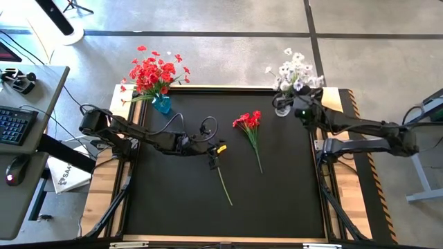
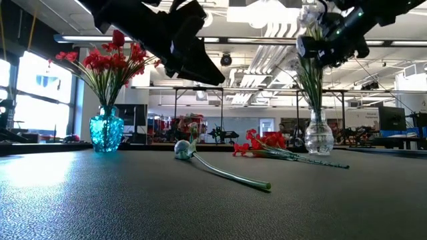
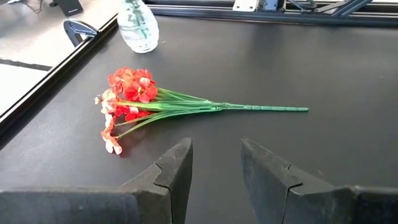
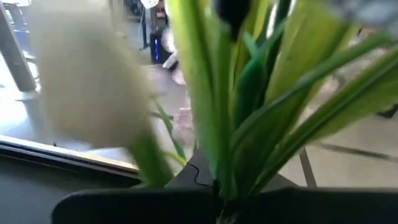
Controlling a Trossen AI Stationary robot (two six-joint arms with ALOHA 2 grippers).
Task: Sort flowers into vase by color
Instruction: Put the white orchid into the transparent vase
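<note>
Two flower stems lie loose on the surface while both arms hang over it.

Nearest us a single stem [image 1: 223, 181] lies mid-surface, its pale bloom [image 2: 185, 148] under our left gripper [image 1: 214, 158], whose jaws hang spread and hold nothing. Just beyond lies a red bunch [image 1: 249, 123], stem toward the near edge. At the far-left corner a blue vase [image 1: 161, 104] holds red flowers [image 1: 154, 72]; at the far-right corner a clear vase [image 2: 318, 137] holds white flowers [image 1: 294, 71], our right gripper [image 1: 303, 111] among their stems, jaws we cannot tell.
</note>
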